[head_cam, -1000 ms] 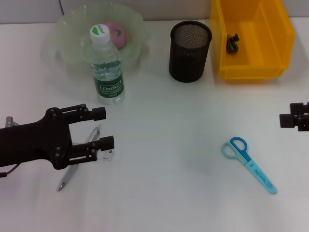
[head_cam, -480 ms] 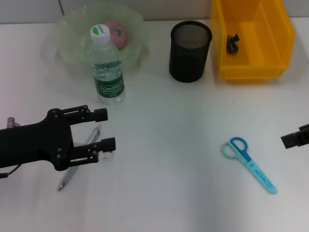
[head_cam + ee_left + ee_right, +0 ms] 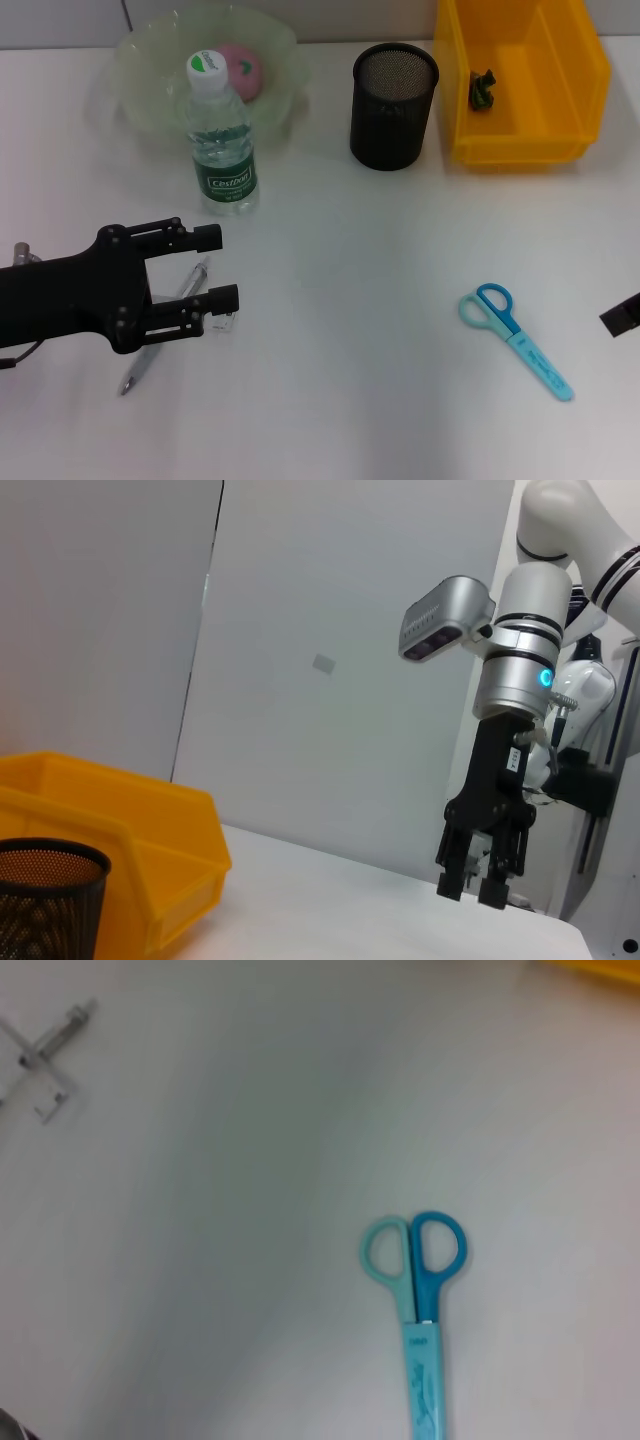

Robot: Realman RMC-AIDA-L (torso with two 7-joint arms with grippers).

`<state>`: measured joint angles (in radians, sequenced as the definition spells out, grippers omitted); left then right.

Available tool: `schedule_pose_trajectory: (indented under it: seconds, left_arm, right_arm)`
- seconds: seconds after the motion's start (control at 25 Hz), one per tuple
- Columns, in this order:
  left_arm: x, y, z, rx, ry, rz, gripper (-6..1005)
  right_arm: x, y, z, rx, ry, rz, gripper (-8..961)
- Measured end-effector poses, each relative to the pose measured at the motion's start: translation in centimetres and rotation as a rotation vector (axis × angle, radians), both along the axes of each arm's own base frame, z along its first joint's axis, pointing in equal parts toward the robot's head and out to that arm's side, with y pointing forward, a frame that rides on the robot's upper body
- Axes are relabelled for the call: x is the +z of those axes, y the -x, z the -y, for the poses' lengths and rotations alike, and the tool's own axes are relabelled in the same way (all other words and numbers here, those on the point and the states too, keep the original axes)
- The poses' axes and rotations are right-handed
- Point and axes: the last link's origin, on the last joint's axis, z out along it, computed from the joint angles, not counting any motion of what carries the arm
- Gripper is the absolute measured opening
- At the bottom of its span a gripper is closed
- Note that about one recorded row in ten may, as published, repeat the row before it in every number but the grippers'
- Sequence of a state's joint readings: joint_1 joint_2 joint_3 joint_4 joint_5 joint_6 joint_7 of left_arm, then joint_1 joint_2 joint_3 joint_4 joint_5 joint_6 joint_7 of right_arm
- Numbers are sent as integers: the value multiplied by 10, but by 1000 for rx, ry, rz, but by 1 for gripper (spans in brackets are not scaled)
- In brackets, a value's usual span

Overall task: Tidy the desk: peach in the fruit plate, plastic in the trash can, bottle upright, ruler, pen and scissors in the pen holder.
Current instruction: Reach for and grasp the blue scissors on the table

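Observation:
My left gripper (image 3: 215, 266) hovers open over the desk at the left, its fingers straddling the upper end of the grey pen (image 3: 140, 362). A small clear marked piece (image 3: 224, 320) lies by its lower finger; I cannot tell if it is the ruler. The bottle (image 3: 222, 135) stands upright in front of the green fruit plate (image 3: 140, 100), which holds the pink peach (image 3: 240, 68). The blue scissors (image 3: 515, 338) (image 3: 418, 1290) lie closed at the right. Only a corner of my right gripper (image 3: 622, 315) shows at the right edge. The left wrist view shows the right gripper (image 3: 470, 890) pointing down above the desk.
The black mesh pen holder (image 3: 393, 92) stands at the back centre. Beside it is the yellow trash can (image 3: 520, 140), with a dark green plastic scrap (image 3: 484, 88) inside. Bare white desk lies between the pen and the scissors.
My right gripper has drawn away towards the right and lower edge of the head view, nearly leaving it. The left gripper has barely shifted and stays open over the pen.

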<state>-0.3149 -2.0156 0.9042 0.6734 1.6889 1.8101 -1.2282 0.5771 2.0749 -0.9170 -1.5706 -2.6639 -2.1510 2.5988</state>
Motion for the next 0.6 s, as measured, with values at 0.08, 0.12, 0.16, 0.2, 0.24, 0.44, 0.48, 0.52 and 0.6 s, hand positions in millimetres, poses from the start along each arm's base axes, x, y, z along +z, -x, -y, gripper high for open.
schedule_pose_trajectory:
  seconds: [0.08,0.12,0.16,0.2,0.24,0.44,0.48,0.52,0.6]
  left_arm:
    - [0,0,0,0,0,0,685]
    - [0,0,0,1,0,0,685]
    - [0,0,0,1,-1,0,685]
    - [0,0,0,1,-1,0,685]
    - [0,0,0,1,-2,0,684]
    - [-1,1,0,3,-5,-1,684]
    - [-1,1,0,3,-6,0,684]
    - [-1,1,0,4,-6,0,684]
    - [-1,2,1,6,-7,0,683]
  right_arm:
    - [-4,-1,-2,-9,17,22,741]
    - [-6,-1,-3,-14,26,33,741]
    - [-8,-1,-4,-17,34,40,741]
    - [-10,-1,-5,-19,46,45,741]
    - [-13,0,-6,-20,55,50,741]
    - [-21,3,-13,-3,60,94,740]
    - [-23,3,-14,2,64,98,740]
    - [-24,4,-15,2,73,98,740]
    - [-28,5,-17,2,86,100,740]
